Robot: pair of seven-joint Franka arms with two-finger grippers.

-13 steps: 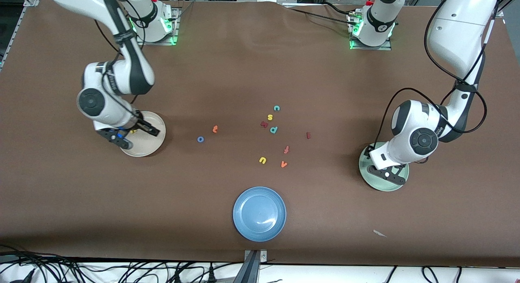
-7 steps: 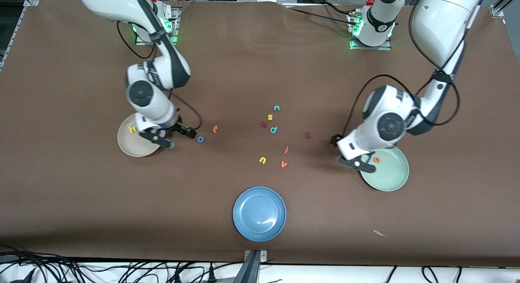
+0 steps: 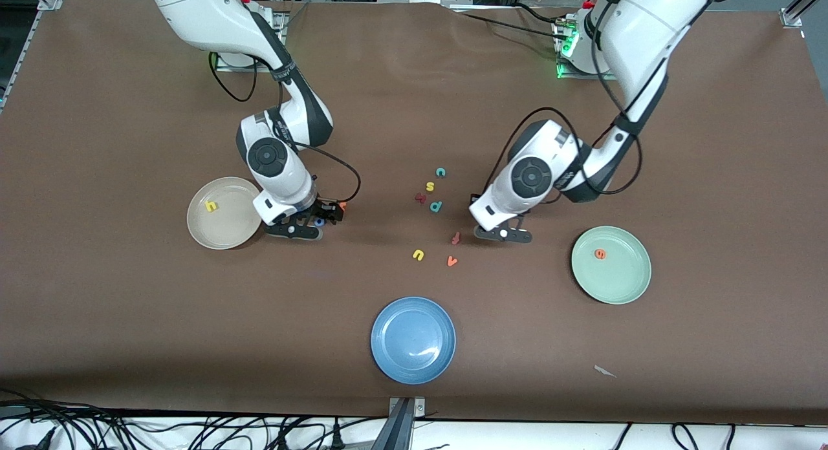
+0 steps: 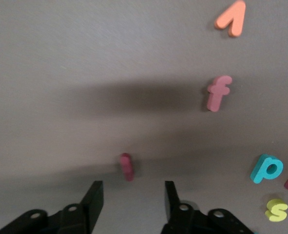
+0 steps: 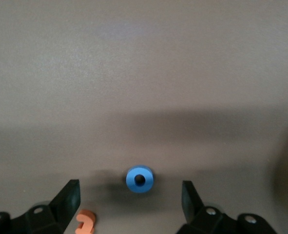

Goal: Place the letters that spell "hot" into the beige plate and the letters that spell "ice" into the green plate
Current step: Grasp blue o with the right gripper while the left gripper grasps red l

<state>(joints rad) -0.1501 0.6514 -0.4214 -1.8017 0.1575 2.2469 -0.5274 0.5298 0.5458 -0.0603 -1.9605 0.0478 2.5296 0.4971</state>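
1. Now my right gripper [image 3: 304, 227] is down low over the table just beside the beige plate [image 3: 223, 236], on that plate's side toward the left arm's end.
2. Its fingers [image 5: 68, 195] are spread wide and hold nothing; in the right wrist view the blue o [image 5: 140, 179] lies flat on the table in the gap just ahead of the tips, touching neither one.
3. Close by, the orange t [image 5: 86, 222] lies beside one of those fingers.
4. Already in the beige plate is the yellow h [image 3: 210, 206].
5. Meanwhile my left gripper [image 3: 503, 233] is low over the table between the loose letters and the green plate [image 3: 621, 285].
6. Its fingers [image 4: 96, 195] are apart with nothing between them; in the left wrist view the dark red i [image 4: 126, 166] lies just ahead of the gap, untouched.
7. Flat inside the green plate is the orange e [image 3: 600, 254].
8. Up at the part of the cluster farthest from the front camera, the teal c [image 3: 440, 172] lies on the table, with the s [image 3: 429, 187] and p [image 3: 436, 206] just nearer.
9. Just beside my left gripper lies the f [image 3: 455, 238]; the v [image 3: 452, 261] and u [image 3: 418, 255] lie a little nearer the camera.
10. Nearest the camera is the blue plate [image 3: 388, 359].
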